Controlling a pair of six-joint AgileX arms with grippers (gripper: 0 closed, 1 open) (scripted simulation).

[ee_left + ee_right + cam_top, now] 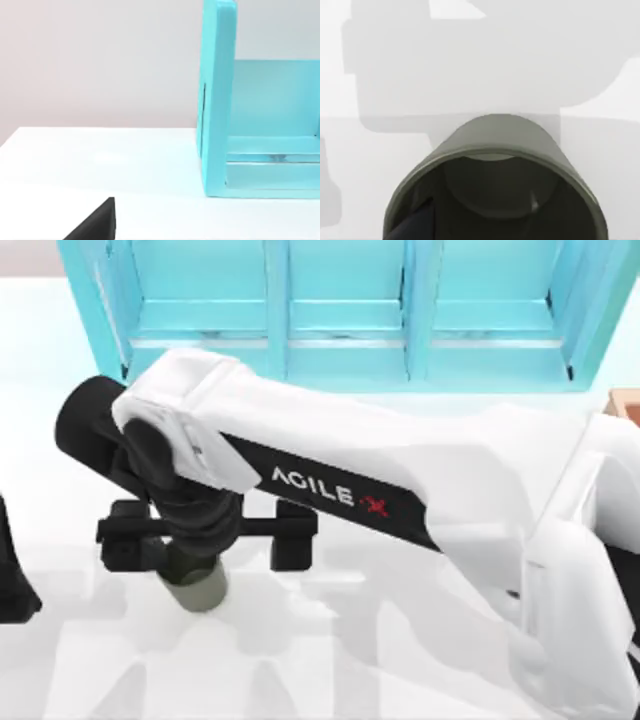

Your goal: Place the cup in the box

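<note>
The cup (pixel 200 590) is a small olive-grey cylinder standing upright on the white table at front left. My right arm reaches across from the right, and the right gripper (pixel 205 545) hangs directly over the cup, open, its black fingers (pixel 295 540) spread wider than the cup. In the right wrist view the cup (pixel 500 135) is seen from above into its open mouth, with one dark fingertip (pixel 415 225) at its rim. A corner of the tan box (pixel 625 405) shows at the right edge. My left gripper (pixel 10 575) is parked at the far left.
A large cyan three-compartment shelf unit (pixel 345 320) spans the back of the table; its side wall (pixel 217 100) stands close in the left wrist view. The right arm's white body (pixel 560 580) covers the right half of the table.
</note>
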